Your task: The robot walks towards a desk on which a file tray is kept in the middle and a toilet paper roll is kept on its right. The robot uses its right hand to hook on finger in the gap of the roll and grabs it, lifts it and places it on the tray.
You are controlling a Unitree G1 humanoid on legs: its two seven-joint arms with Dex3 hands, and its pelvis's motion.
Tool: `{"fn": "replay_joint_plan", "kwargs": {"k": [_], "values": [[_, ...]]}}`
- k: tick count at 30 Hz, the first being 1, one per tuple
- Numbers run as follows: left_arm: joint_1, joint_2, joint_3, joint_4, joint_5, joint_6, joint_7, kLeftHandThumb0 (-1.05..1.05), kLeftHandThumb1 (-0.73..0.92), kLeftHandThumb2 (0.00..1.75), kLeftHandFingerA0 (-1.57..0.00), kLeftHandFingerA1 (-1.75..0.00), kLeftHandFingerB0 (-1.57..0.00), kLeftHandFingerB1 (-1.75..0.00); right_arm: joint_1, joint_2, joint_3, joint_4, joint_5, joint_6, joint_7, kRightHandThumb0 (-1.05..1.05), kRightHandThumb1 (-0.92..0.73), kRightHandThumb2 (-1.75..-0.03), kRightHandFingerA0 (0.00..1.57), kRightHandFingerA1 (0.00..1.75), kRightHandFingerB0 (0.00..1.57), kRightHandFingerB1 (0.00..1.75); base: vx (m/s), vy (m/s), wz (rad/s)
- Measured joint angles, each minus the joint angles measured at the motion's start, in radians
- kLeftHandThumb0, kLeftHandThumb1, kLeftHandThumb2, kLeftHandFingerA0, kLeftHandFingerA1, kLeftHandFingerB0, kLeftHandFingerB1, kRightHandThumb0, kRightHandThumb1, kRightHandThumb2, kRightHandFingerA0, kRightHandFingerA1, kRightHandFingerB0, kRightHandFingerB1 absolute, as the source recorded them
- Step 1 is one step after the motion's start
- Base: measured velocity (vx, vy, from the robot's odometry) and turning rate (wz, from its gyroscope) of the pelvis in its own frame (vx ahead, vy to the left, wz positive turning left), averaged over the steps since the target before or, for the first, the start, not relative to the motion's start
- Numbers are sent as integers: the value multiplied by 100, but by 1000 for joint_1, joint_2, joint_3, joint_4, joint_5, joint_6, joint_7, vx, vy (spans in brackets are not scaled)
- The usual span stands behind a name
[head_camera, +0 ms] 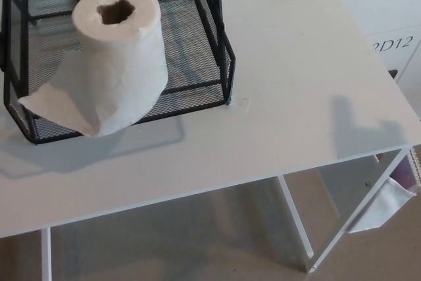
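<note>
A white toilet paper roll [118, 57] stands upright inside the black wire-mesh file tray [210, 51] at the upper left of the head view. Its hollow core faces up. A loose sheet of paper hangs from the roll over the tray's front rim toward the left. The tray sits on a white desk [296, 97]. Neither of my hands shows in the picture. A dark shadow lies on the desk near its right front edge.
The desk's front edge runs across the lower part of the view, with its white legs and beige floor below. White cabinet fronts, one marked "2D12" [391, 44], stand beyond the desk's right side. A white cloth or bag [385, 205] hangs at the lower right.
</note>
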Motion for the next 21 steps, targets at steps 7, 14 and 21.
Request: {"fn": "replay_joint_plan", "kwargs": {"k": [7,14,21], "values": [[8,1,0,2,0,0,-1,-71,85,79,-37,-46,-28,-40,292,4,-208,225,54,-25,-68,-57,-43,-80,46,78,1,53,0,0,0],[16,5,0,1,0,0,-3,-71,85,79,-37,-46,-28,-40,475,10,-417,442,134,-47,-163,-57,-43,-80,46,78,1,53,0,0,0],[28,26,2,1,0,-1,-7,-71,85,79,-37,-46,-28,-40,533,14,-515,575,218,-85,-255,-57,-43,-80,46,78,1,53,0,0,0]]}}
